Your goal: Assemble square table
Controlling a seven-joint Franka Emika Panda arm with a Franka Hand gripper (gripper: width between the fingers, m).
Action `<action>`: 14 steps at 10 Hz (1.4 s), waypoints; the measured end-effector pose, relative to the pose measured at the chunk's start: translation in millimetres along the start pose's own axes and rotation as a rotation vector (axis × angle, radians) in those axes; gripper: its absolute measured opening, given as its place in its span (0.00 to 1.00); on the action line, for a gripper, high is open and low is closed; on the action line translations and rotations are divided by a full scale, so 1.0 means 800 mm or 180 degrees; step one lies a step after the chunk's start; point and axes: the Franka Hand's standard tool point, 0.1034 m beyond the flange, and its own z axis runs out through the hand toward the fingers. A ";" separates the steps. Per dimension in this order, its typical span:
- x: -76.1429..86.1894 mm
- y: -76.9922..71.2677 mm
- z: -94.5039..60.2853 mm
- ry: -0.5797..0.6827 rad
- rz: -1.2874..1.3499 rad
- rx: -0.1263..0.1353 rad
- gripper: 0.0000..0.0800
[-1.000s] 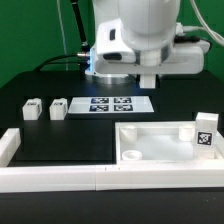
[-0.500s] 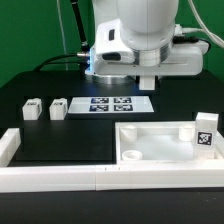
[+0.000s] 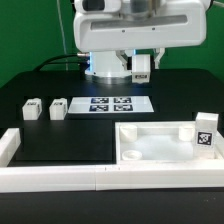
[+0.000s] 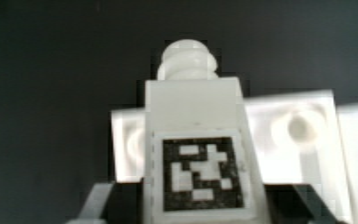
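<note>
While my pincer [image 3: 141, 72] hangs high over the black table [image 3: 60, 135] in the exterior view, it is clamped on a tagged leg [image 3: 141, 66], which is off the surface and tipped over between my jaws. Straight below the pincer, flat on the table, lies the marker board [image 3: 113, 103]. Lower again and nearer the camera, a little toward the exterior view's right of my pincer, sits the square slab [image 3: 150, 135], rim up, with a round socket showing at its near corner. A standing leg [image 3: 205, 130] rises upright at the slab's corner, well off to the exterior view's right of my pincer, its tag facing the camera. Down to the exterior view's left of my pincer, two loose legs [image 3: 45, 108] rest side by side on the table, just beside the marker board's end. White border rails [image 3: 60, 178] fence the table's near edge, farthest from me.

From the wrist view, my pincer [image 4: 194, 205] grips the tagged leg [image 4: 194, 120] at its near end. The leg runs out ahead of me, its rounded tip farthest away and its black-white tag facing the lens. Only slivers of my jaws show on either side. Past the leg, a blurred pale patch of the square slab [image 4: 304, 125] lies against the dark table.
</note>
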 end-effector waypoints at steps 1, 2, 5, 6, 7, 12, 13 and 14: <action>-0.005 0.000 0.004 0.0110 -0.0002 0.0004 0.36; 0.003 0.001 0.001 0.0377 -0.0005 0.0002 0.36; 0.025 0.008 0.004 0.1199 -0.0020 -0.0029 0.36; 0.050 0.014 -0.003 0.1513 -0.0029 -0.0065 0.36; 0.072 0.018 -0.007 0.1732 0.0014 -0.0084 0.36; 0.101 0.022 -0.009 0.2488 0.0120 -0.0185 0.36; 0.101 0.022 -0.009 0.2488 0.0119 -0.0185 0.36; 0.101 0.022 -0.008 0.2484 0.0119 -0.0186 0.36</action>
